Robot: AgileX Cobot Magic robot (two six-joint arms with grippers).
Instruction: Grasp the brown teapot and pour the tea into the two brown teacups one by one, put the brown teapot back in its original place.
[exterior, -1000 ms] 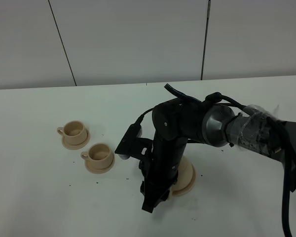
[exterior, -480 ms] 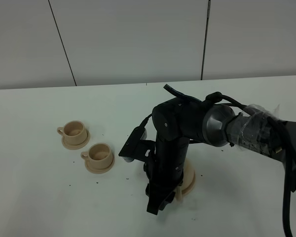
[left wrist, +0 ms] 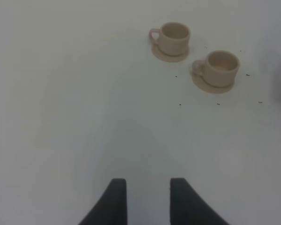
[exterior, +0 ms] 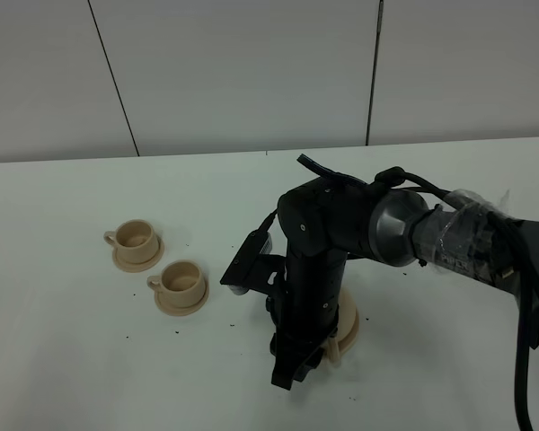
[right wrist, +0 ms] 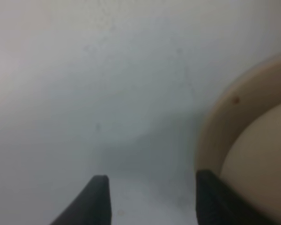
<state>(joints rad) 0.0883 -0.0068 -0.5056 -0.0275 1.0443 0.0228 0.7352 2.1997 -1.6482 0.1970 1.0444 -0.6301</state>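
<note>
White table (exterior: 72,359), open right gripper (right wrist: 152,179) beside brown teapot (right wrist: 264,161); teacups (left wrist: 216,69) in left wrist view, not right

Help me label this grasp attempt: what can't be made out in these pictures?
- Brown teapot: in the exterior high view the right arm hides most of it; only a beige sliver shows.
- Right wrist view: blurred, and the teapot is cut off by the picture's edge. Whether the open right gripper touches it is unclear.
- Teacups: too small in either view to tell whether they hold tea.
</note>
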